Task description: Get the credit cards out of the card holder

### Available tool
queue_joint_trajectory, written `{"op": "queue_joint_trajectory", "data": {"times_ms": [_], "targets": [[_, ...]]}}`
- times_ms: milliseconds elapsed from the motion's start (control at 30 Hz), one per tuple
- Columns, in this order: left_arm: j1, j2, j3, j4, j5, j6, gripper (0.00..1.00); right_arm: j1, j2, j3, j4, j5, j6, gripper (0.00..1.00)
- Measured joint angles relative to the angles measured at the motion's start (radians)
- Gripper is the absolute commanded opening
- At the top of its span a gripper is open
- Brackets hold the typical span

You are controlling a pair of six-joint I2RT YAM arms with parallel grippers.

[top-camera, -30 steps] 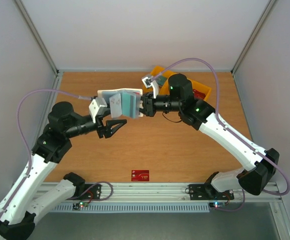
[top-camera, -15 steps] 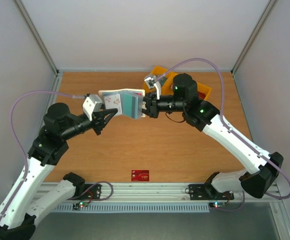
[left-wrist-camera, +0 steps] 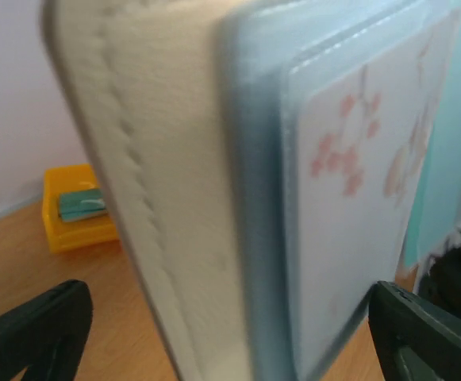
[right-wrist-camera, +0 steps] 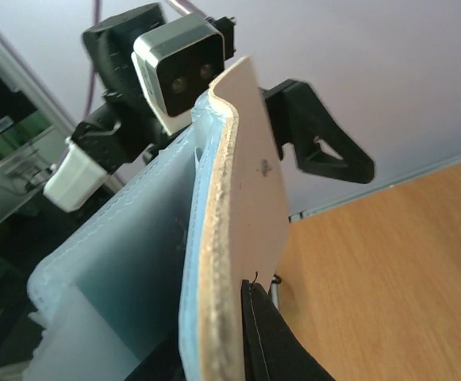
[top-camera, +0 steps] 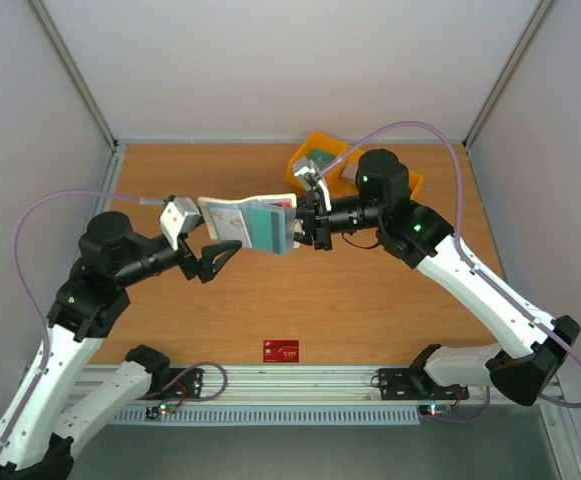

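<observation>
One red card [top-camera: 281,350] already lies at the table's [top-camera: 390,300] near edge, so the emptying is partway done. Farther in, the left gripper [top-camera: 220,262] waits with jaws spread wide around the left end of the card holder [top-camera: 255,222], which the right gripper [top-camera: 303,225] holds pinched by its edge in mid-air. Next, I judge, the left fingers must close on the pale, red-printed card [left-wrist-camera: 349,198] and draw it straight out. Half a second ago those jaws were somewhat less open, and the holder sat slightly farther left.
</observation>
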Motion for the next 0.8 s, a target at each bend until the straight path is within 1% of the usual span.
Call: {"op": "queue_joint_trajectory", "data": {"times_ms": [133,167,233,267,333,400,467,500,533,567,600,633,700,733,800], "targets": [[0.019,0.0,0.006,-0.026,0.149,0.005,0.99,0.0,-0.006,0.005,-0.037,-0.063,-0.044,0.01],[0.019,0.0,0.006,-0.022,0.195,-0.007,0.94,0.0,-0.006,0.008,-0.056,-0.073,-0.057,0.01],[0.02,0.0,0.006,-0.007,0.266,-0.035,0.8,0.0,-0.006,0.013,-0.083,-0.088,-0.079,0.01],[0.02,0.0,0.006,0.002,0.293,-0.05,0.71,0.0,-0.006,0.014,-0.094,-0.095,-0.089,0.01],[0.02,0.0,0.004,0.026,0.336,-0.077,0.45,0.0,-0.006,0.016,-0.119,-0.105,-0.109,0.01],[0.021,-0.002,0.001,0.049,0.378,-0.097,0.23,0.0,-0.007,0.018,-0.142,-0.107,-0.129,0.01],[0.021,-0.002,-0.002,0.065,0.416,-0.121,0.05,0.0,-0.008,0.024,-0.17,-0.107,-0.148,0.01],[0.021,-0.005,-0.006,0.076,0.436,-0.117,0.01,0.0,-0.009,0.027,-0.178,-0.107,-0.155,0.01],[0.021,-0.006,-0.008,0.081,0.446,-0.132,0.0,0.0,-0.01,0.028,-0.182,-0.108,-0.161,0.02],[0.021,-0.009,-0.012,0.091,0.458,-0.14,0.0,0.0,-0.01,0.03,-0.186,-0.11,-0.166,0.05],[0.021,-0.011,-0.014,0.099,0.464,-0.151,0.0,-0.002,-0.011,0.032,-0.19,-0.111,-0.17,0.17],[0.021,-0.013,-0.017,0.105,0.469,-0.161,0.0,-0.005,-0.012,0.034,-0.195,-0.111,-0.172,0.32],[0.021,-0.016,-0.023,0.114,0.465,-0.187,0.0,-0.011,-0.013,0.044,-0.222,-0.092,-0.181,0.46],[0.021,-0.02,-0.026,0.116,0.452,-0.203,0.0,-0.02,-0.017,0.047,-0.235,-0.067,-0.187,0.48],[0.021,-0.023,-0.035,0.119,0.419,-0.236,0.0,-0.053,-0.034,0.053,-0.284,0.016,-0.197,0.49]]}}
